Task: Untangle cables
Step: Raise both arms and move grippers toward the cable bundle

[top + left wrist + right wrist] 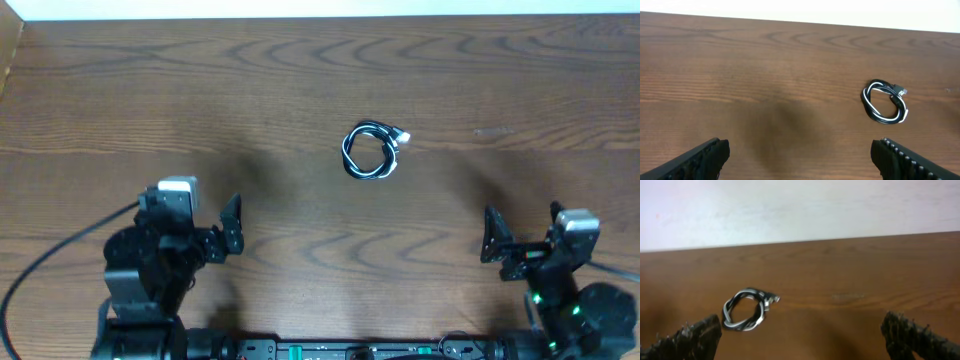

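The cables lie as one small coil of thin black and white cord, with a pale plug at its upper right, on the wooden table a little right of the middle. My left gripper stands open near the front left, well short of the coil. My right gripper stands open near the front right, also apart from it. In the left wrist view the coil lies ahead and to the right of my open gripper. In the right wrist view the coil lies ahead, just past the left finger.
A white wall or surface borders the table's far edge. Thick black wire runs from the left arm off the front left of the table. Bare wood surrounds the coil on every side.
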Tool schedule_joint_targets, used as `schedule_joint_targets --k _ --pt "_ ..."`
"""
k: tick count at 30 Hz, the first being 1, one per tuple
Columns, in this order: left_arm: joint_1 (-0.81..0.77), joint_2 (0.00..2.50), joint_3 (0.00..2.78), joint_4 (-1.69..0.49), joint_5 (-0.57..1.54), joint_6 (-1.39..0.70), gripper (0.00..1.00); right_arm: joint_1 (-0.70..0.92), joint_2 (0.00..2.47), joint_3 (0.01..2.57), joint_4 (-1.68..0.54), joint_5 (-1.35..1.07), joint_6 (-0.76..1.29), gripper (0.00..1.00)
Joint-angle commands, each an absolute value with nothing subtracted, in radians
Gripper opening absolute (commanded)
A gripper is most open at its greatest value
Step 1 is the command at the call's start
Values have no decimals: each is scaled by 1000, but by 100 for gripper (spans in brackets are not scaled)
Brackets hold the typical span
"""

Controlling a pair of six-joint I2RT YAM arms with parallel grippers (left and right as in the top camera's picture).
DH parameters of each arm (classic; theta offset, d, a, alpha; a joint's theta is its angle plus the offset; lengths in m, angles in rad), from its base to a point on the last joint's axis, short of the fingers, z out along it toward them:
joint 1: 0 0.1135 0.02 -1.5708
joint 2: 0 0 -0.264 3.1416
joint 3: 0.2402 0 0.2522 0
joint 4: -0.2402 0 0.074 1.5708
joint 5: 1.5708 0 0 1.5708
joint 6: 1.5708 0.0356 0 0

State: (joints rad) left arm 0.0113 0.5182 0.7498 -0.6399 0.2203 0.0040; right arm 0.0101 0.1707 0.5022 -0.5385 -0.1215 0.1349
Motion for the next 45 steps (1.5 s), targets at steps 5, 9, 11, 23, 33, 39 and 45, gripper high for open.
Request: schedule_joint_targets --k 5,9,11,23,33,39,45 --pt "15 660 918 -751 251 60 96 6 582 854 -682 -236 37 99" --pt "15 733 1009 -838 250 99 96 6 791 1032 -783 -266 -11 99" --pt "15 771 1053 -873 250 105 96 6 892 1124 -845 -291 -40 99" --pt "16 946 1179 -937 266 89 98 6 1192 1326 -998 -336 -137 99" --pt "15 960 1179 -937 292 89 56 6 1197 1325 -1026 -358 -137 47" --pt "15 960 1179 -932 292 89 39 6 1197 1326 -1026 -358 -136 61" --pt "16 960 1179 -914 291 90 95 6 1197 1326 -1010 -358 -142 99"
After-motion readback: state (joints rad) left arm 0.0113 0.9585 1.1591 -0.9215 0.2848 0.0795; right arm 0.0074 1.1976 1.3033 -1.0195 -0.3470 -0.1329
